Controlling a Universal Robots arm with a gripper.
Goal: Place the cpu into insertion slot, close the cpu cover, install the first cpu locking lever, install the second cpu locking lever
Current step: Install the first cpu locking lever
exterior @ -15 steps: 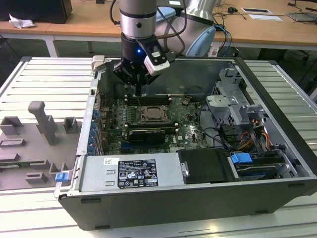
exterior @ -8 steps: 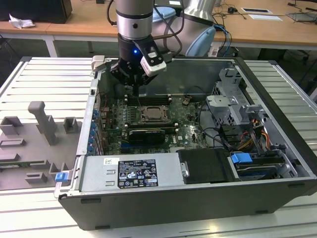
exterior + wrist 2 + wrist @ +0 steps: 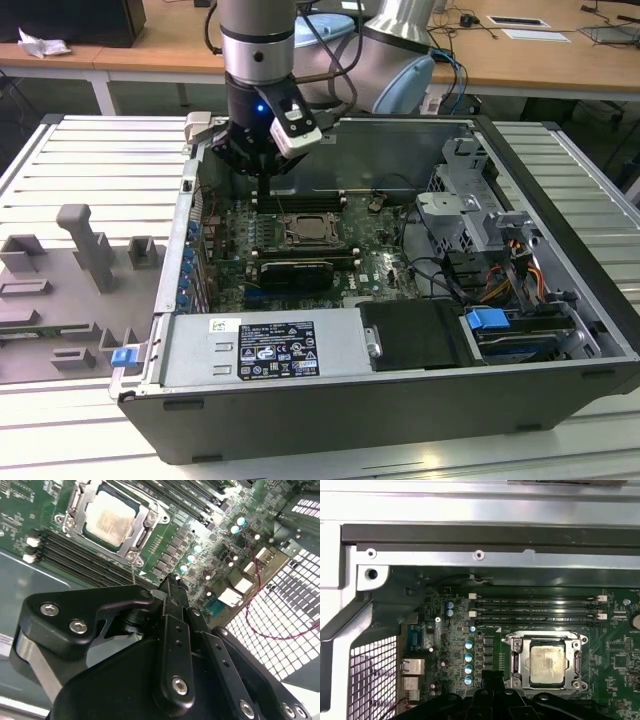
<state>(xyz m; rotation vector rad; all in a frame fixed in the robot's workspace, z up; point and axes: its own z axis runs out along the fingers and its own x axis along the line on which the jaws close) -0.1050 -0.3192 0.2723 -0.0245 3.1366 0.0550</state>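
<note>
Wooden desks are seen in the background, and a slatted metal counter [image 3: 60, 150] carries an open computer case [image 3: 400, 400], laid on its side so that the motherboard [image 3: 620, 650] faces upward and can be reached from above. The arm [image 3: 258, 40] is lowered into the case near its far wall, toward the exterior view's left. The pincer [image 3: 172, 582] is judged closed, with nothing seen held, and is poised just beside a corner of the socket. The cpu cover [image 3: 519, 665] is folded down around the cpu [image 3: 546, 661], which is seated in the socket, its pale top showing through the window. Memory slots [image 3: 535, 610] border one socket edge, with the case wall beyond; the space above the socket is left open.
</note>
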